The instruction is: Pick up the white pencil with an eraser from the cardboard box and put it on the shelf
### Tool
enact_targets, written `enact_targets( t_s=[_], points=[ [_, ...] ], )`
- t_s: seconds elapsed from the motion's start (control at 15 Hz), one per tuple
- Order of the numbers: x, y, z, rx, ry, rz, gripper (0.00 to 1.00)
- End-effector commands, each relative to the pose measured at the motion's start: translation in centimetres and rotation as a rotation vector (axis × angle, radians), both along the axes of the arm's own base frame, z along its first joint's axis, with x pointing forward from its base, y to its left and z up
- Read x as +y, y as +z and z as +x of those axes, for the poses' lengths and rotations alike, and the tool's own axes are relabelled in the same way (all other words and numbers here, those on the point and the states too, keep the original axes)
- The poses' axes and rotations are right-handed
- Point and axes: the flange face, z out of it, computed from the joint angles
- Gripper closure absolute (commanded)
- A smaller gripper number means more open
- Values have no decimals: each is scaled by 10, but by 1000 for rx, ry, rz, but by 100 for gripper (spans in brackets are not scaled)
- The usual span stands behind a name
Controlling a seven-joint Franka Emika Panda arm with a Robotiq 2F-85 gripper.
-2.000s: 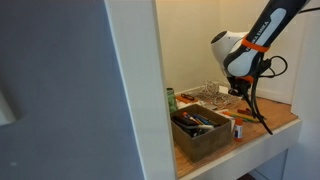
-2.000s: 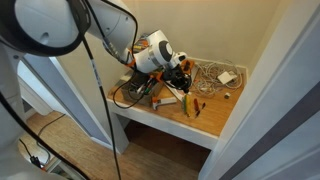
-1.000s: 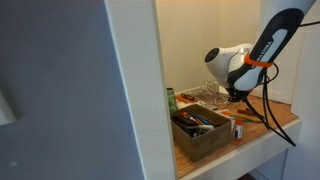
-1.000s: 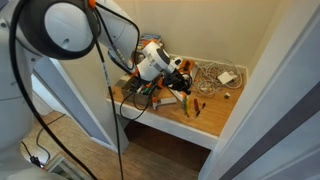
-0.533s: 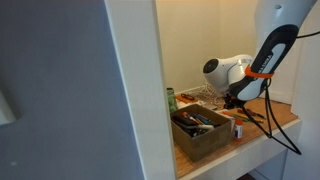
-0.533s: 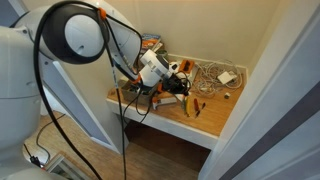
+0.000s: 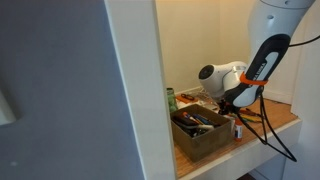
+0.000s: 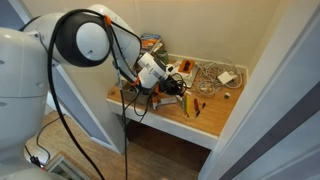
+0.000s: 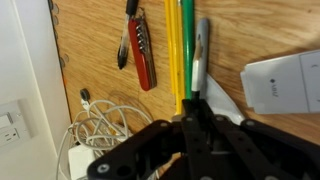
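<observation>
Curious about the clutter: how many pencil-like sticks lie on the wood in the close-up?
4, side by side: two yellow pencils, a green pencil, then a grey pen or pencil. The gripper covers their lower ends; others may be hidden.

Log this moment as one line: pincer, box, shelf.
pincer: low over shelf, jaw state unclear | cardboard box: on shelf, beside arm | near pincer: yellow pencils, green pencil, red pocketknife

Cream alcove walls (image 8: 225, 30) (wood floor (image 8: 175, 158) below)
</observation>
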Motion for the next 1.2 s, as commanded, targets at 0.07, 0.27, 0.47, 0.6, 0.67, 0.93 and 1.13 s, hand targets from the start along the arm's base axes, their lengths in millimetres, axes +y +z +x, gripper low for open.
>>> enact_targets(
  t_s=[0.07, 0.27, 0.47, 0.6, 0.67, 0.93, 1.13],
  points=[
    [7, -7, 9, -20, 26, -1, 98],
    [7, -9, 9, -14, 30, -2, 66],
    [8, -8, 10, -15, 35, 0, 53],
    [9, -4, 11, -19, 39, 1, 38],
    [10, -2, 11, -21, 41, 5, 32],
    [18, 22, 7, -19, 47, 48, 13],
    [24, 50, 4, -10, 55, 86, 0]
  ],
)
